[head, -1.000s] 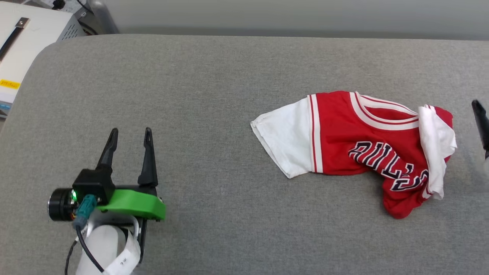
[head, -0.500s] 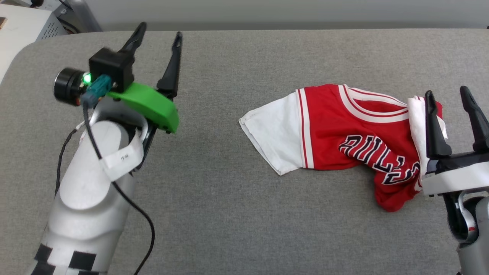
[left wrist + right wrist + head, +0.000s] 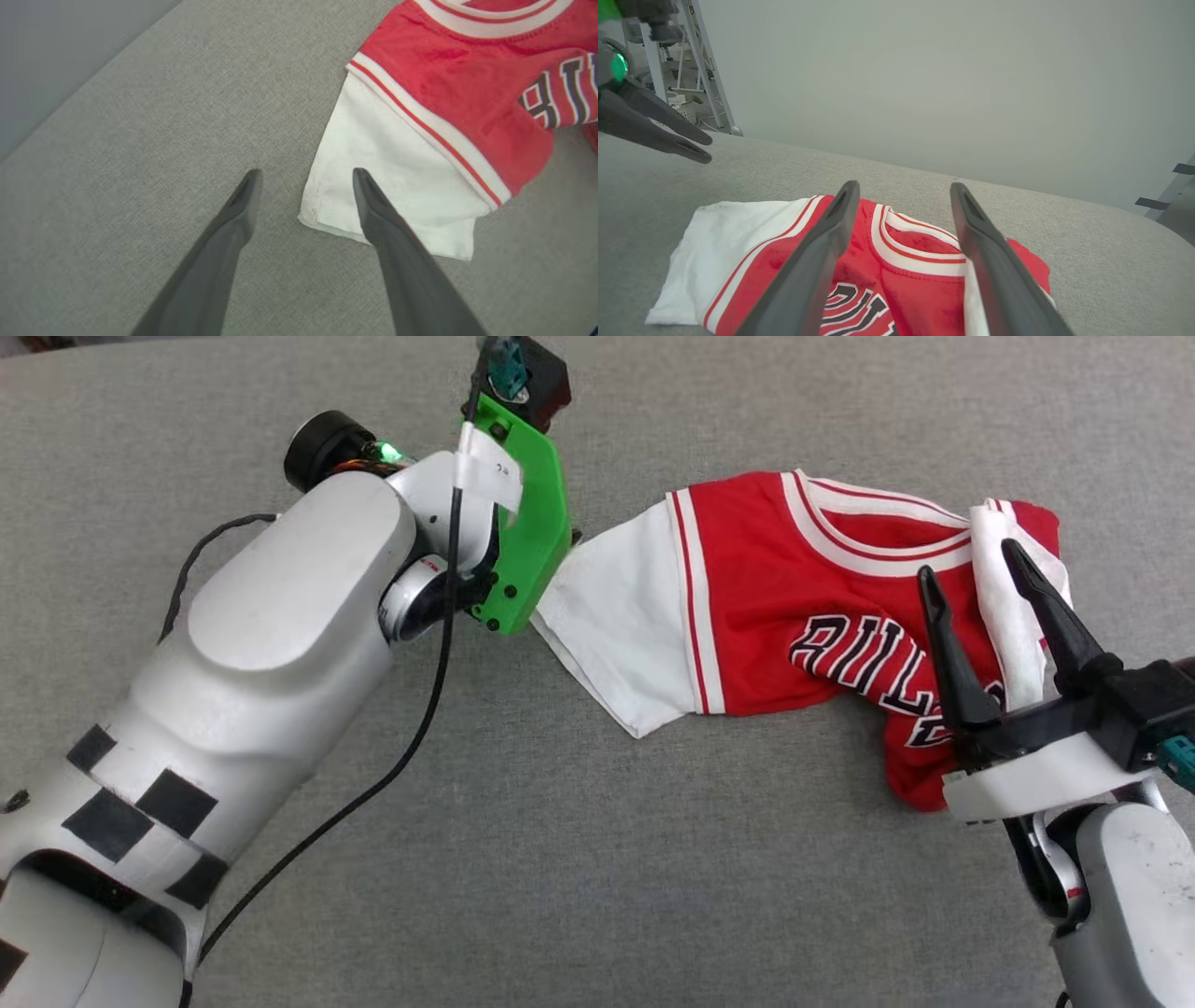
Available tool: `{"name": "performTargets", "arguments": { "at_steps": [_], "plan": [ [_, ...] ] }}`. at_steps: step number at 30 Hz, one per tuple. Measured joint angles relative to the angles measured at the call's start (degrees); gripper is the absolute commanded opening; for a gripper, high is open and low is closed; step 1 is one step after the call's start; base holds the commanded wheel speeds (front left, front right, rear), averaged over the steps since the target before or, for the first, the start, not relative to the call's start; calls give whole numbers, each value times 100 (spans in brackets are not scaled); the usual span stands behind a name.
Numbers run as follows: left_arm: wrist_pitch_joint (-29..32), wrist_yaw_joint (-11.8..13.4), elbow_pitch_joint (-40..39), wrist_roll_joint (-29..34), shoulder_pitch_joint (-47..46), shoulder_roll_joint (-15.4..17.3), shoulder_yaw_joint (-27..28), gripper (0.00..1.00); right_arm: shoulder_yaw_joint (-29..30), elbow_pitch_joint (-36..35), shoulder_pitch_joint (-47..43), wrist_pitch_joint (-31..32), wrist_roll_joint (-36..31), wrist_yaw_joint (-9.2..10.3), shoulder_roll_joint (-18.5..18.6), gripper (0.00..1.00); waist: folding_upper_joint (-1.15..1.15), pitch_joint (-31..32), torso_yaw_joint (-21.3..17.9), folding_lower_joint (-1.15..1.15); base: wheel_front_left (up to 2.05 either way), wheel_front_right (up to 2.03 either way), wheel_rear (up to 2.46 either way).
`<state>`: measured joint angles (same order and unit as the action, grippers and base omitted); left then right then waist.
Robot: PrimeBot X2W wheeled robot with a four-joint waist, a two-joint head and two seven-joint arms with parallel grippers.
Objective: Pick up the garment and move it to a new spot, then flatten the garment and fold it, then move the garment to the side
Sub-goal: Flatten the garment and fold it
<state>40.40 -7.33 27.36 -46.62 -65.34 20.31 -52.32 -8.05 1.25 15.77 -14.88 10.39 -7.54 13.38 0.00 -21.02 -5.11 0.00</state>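
1. The grey padded surface (image 3: 653,859) lies bare across the whole near side and to the left of the left arm. That is your open room.
2. In the right wrist view its far edge runs a little beyond the jersey (image 3: 747,597) against a pale wall (image 3: 948,84), and rounds off at the far right.
3. The jersey lies crumpled on the right half of the surface. One white sleeve (image 3: 625,607) is spread to the left, and the other sleeve is folded over the right end.
4. Your left gripper (image 3: 306,171) is spread wide and empty at the hem of the spread sleeve. One finger is over the white cloth and the other over bare grey, and neither touches.
5. Your right gripper (image 3: 966,558), also wide and holding nothing, sits over the jersey's right end. Its fingers are well above the cloth.
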Motion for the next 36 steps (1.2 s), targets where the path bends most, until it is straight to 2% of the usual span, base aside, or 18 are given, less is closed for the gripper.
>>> {"name": "performTargets", "arguments": {
  "at_steps": [7, 13, 14, 15, 23, 30, 36],
  "plan": [
    [368, 0, 594, -288, -157, 127, -904, 100, -140, 25, 198, 0, -75, 0, -119, 100, 0, -395, -314, 0, 0, 0, 0],
    [304, 1, 469, -569, -381, 372, -1482, 100, -134, 110, 204, 0, -94, 0, -159, 100, 0, -617, -494, 0, 0, 0, 0],
    [255, 1, 447, -588, -410, 394, -1548, 53, -131, 135, 204, 0, -112, 0, -160, 100, 0, -628, -493, 0, 0, 0, 0],
    [190, 1, 433, -597, -415, 403, -1585, 0, -138, 149, 204, 0, -116, 0, -161, 100, 0, -629, -486, 0, 0, 0, 0],
    [-789, 1, 210, -1205, -312, 498, -1736, 0, -13, 238, 154, 0, -123, 0, -125, 100, 0, -399, -287, 0, 0, 0, 0],
    [-1140, 0, -101, -1659, -214, 1263, -1615, 0, 180, 281, -159, 0, -123, 0, -119, 100, 0, -11, 86, 0, 0, 0, 0],
    [-1222, 10, 3, -1851, 175, 1920, -1538, 0, 226, 286, -257, 1, -123, 0, -123, 100, 0, 252, 371, 0, 0, 0, 0]
  ]
}}
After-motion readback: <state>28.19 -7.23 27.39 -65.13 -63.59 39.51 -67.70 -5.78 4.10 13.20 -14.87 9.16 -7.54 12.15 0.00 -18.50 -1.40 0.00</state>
